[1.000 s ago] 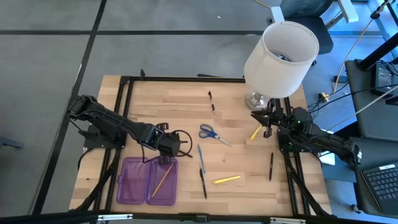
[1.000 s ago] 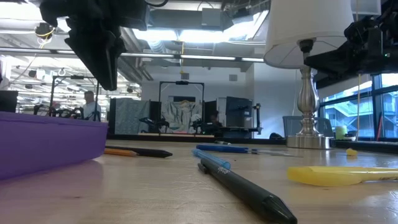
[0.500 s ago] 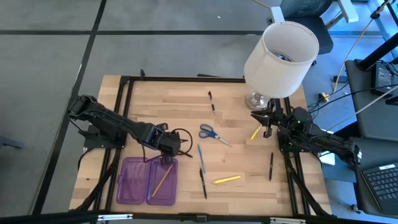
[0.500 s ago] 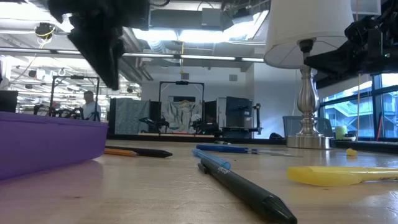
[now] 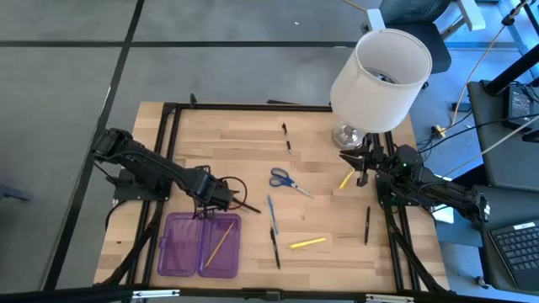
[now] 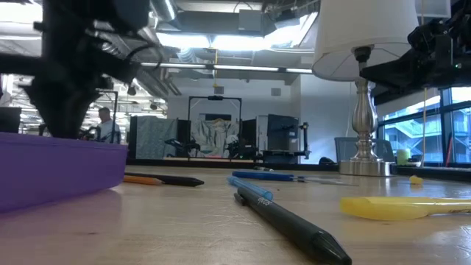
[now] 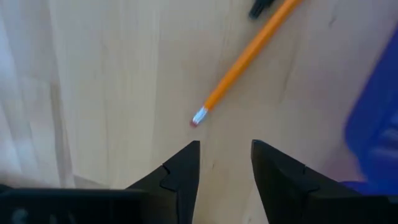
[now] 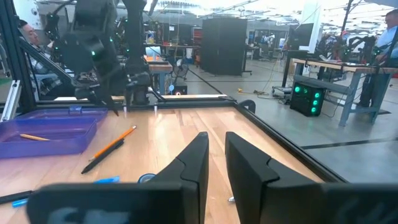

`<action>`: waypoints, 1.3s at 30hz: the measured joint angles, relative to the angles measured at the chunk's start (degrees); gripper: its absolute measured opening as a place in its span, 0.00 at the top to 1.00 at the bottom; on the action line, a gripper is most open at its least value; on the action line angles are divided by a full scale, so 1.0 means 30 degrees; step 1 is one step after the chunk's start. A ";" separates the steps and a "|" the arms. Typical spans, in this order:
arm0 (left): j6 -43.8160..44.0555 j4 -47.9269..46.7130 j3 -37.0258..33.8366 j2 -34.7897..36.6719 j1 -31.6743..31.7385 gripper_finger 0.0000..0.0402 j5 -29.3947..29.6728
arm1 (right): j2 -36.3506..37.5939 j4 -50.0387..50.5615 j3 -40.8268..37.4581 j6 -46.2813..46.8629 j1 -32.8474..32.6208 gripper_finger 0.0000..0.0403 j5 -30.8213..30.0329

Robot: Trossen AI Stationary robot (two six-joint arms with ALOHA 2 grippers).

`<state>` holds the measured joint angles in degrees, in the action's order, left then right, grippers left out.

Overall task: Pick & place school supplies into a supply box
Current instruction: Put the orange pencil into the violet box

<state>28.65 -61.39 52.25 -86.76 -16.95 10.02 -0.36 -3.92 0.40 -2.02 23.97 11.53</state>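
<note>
Room: an open workshop with ceiling lights, benches and racks behind the wooden table (image 5: pixel 219 151); a person sits far off in the low view.
Lamp: a white-shaded lamp (image 5: pixel 381 80) stands at the table's far right corner, close to the right arm.
Supply box: the purple case (image 5: pixel 181 244) lies open at the near left of the table, both halves flat, with one wood-coloured pencil (image 5: pixel 219 245) lying inside the right half.
Progress: by my reading the job has barely begun; one pencil is in, and the rest are scattered outside.
Left out: blue-handled scissors (image 5: pixel 284 179) mid-table, a blue pen (image 5: pixel 272 214), a black pen (image 5: pixel 274 249), a yellow pen (image 5: pixel 307 243), another black pen (image 5: pixel 367 225) at the right, a small dark pen (image 5: pixel 286 136) at the far side, a yellow piece (image 5: pixel 345 179) near the lamp, and an orange pencil (image 7: pixel 244 61).
Left gripper (image 5: pixel 221 194): just beyond the box's far edge, low over bare wood, fingers (image 7: pixel 180 177) spread a little and holding nothing; the orange pencil's eraser end lies just ahead of them.
Right gripper (image 5: pixel 362 164): waiting by the lamp base, fingers (image 8: pixel 194 168) slightly apart and empty.
</note>
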 joint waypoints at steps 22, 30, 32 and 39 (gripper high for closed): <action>-0.5219 0.3496 -0.3259 0.4807 0.4015 0.88 -0.1719 | 0.0004 0.0000 0.0000 0.0003 0.0007 0.85 0.0000; -0.6822 0.3579 -0.3266 0.4713 0.3788 0.88 -0.1610 | 0.0007 0.0000 0.0000 0.0007 0.0006 0.85 0.0000; -0.6822 0.3563 -0.3266 0.4707 0.3788 0.86 -0.1610 | 0.0007 0.0000 0.0000 0.0007 0.0000 0.85 0.0000; -0.6982 0.3565 -0.3266 0.4707 0.3788 0.75 -0.1536 | 0.0007 0.0005 -0.0002 0.0039 0.0000 0.85 0.0000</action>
<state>7.70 -50.70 42.46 -72.64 -5.58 5.41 -0.34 -3.91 0.40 -1.90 23.97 11.53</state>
